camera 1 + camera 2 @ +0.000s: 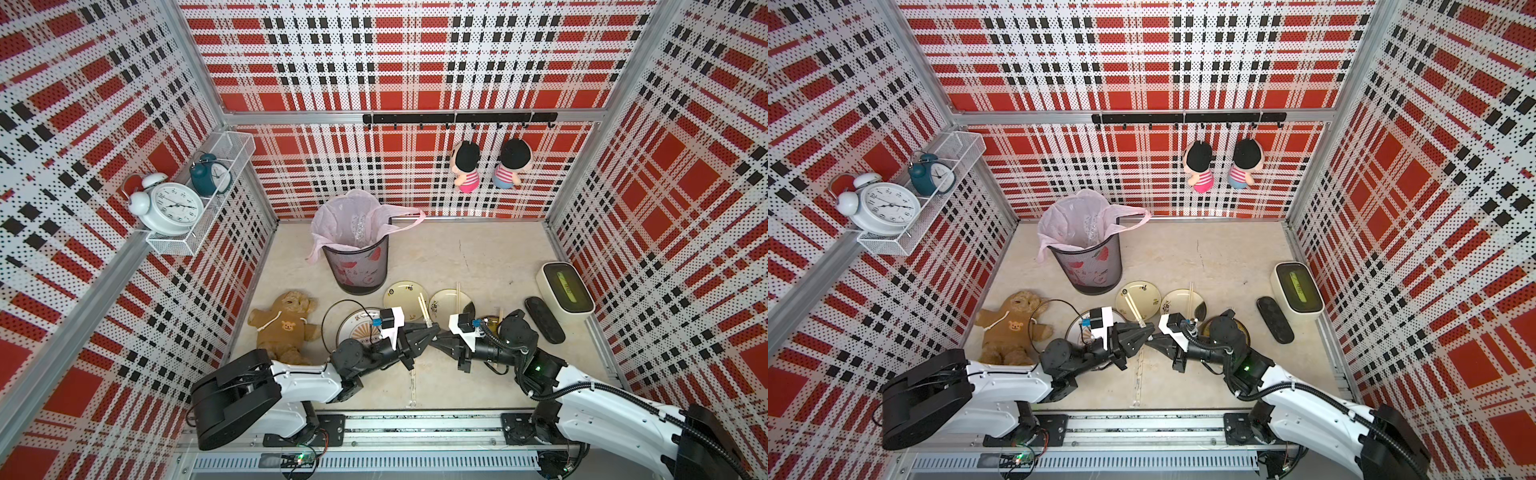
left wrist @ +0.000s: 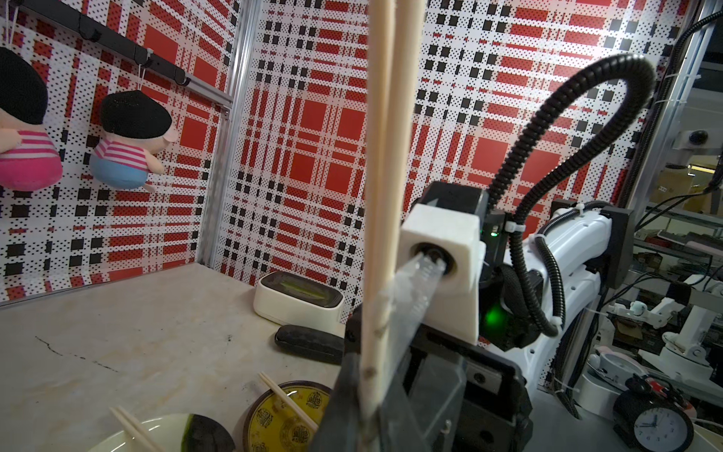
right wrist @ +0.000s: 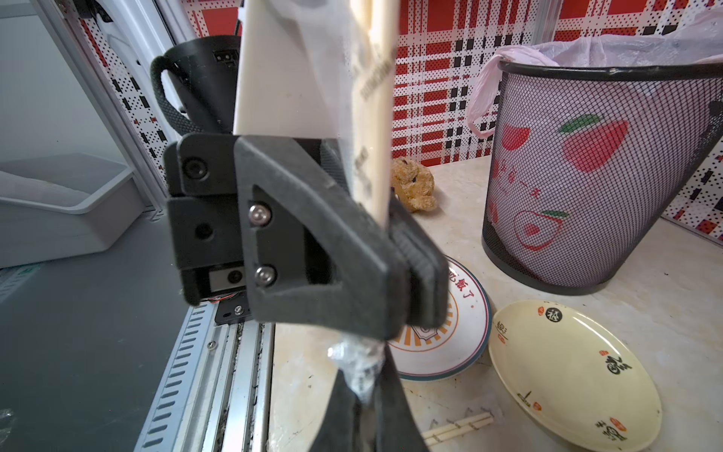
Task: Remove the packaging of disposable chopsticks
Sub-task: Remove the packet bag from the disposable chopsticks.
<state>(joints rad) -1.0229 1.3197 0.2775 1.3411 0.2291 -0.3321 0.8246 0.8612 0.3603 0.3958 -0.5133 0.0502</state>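
Observation:
My left gripper [image 1: 435, 328] [image 2: 367, 426] is shut on a pair of disposable chopsticks [image 2: 385, 195] [image 1: 424, 309], which stick out from its jaws over the plates. The clear crinkly packaging [image 2: 414, 285] still sheathes part of the sticks. Its bunched end [image 3: 356, 364] is pinched in my right gripper [image 1: 430, 340] [image 3: 364, 415], which is shut and meets the left one tip to tip above the table's front middle. A wrapped pair [image 3: 457, 428] lies on the table under the grippers.
A black mesh bin [image 1: 357, 266] with a pink liner stands behind the plates [image 1: 405, 295]. Bare chopsticks [image 1: 458, 297] lie on a pale plate, and others [image 2: 287, 403] on a yellow dish. A teddy [image 1: 286, 324] lies at the left, a white box [image 1: 565, 291] and a black case [image 1: 544, 320] at the right.

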